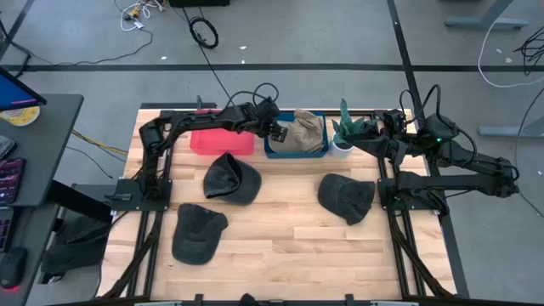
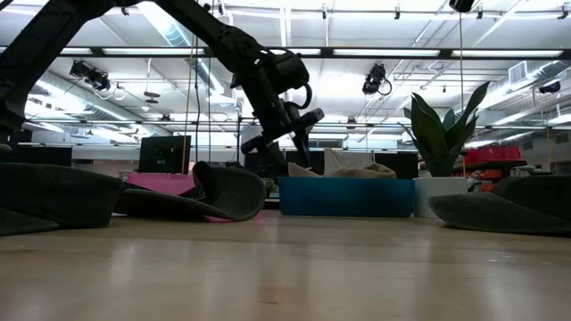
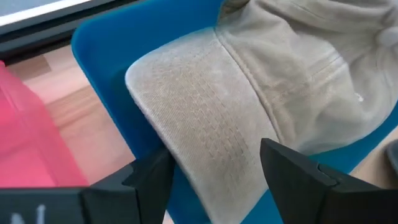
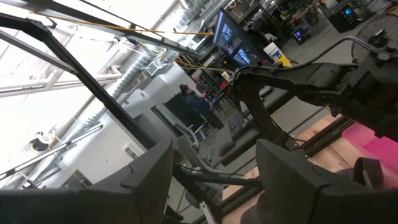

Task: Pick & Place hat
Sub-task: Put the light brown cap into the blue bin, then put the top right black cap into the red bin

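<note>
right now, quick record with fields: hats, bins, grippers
tan hat: in the blue bin
dark hats: three on the table, none in a bin
pink bin: beside the blue bin, no hat visible in it
left gripper: open, above the tan hat's brim
right gripper: open, holding nothing, waiting at the table's right edge near the plant

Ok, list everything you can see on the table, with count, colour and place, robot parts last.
Beige hat: one, tan, lying in the blue bin.
Blue bin: one, blue, back middle of the table.
Pink bin: one, pink, beside the blue bin on its left.
Dark hats: three, dark grey, on the wood; centre-left, front-left, right.
Plant: one, green in a white pot, right of the blue bin.
Left pincer: open, over the blue bin's left edge.
Right pincer: open, raised at the back right.
</note>
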{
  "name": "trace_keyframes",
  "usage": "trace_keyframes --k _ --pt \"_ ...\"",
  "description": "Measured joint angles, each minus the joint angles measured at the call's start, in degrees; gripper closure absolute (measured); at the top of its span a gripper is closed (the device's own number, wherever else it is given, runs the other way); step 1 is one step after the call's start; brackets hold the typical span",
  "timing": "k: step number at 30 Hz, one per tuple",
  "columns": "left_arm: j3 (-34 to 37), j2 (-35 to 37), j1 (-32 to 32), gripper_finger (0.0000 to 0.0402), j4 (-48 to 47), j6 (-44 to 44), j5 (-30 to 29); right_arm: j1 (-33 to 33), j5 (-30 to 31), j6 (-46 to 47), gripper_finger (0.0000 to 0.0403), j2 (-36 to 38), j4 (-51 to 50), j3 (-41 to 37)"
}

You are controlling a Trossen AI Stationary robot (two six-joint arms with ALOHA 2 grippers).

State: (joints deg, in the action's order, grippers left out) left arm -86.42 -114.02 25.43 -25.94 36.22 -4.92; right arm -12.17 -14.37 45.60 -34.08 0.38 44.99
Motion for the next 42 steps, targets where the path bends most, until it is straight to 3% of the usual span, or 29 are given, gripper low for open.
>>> trace_keyframes --k 10,18,27,35,42 --pt "-2.5 0.1 -0.4 0.0164 -8.1 -3.1 -3.8 0.0 0.0 0.0 0.0172 -0.6 0.0 0.0" --pt "-12.9 0.3 -2.6 0.0164 -11.8 -16.1 -15.0 0.0 0.0 0.0 0.0172 -1.3 0.0 0.0" --pt "-27.3 0.3 -4.1 0.0165 -30.7 -17.1 -15.4 0.0 0.0 0.0 0.0172 -1.3 -0.1 0.0" --pt "-38.7 0.3 -9.0 0.0212 -44.2 -17.4 -15.2 0.0 0.0 -0.9 0.0172 -1.3 -1.7 0.0" --pt "-42.8 0.3 -13.7 0.0268 -51.1 -17.8 -15.3 0.0 0.0 -3.3 0.0172 -1.3 -1.8 0.0"
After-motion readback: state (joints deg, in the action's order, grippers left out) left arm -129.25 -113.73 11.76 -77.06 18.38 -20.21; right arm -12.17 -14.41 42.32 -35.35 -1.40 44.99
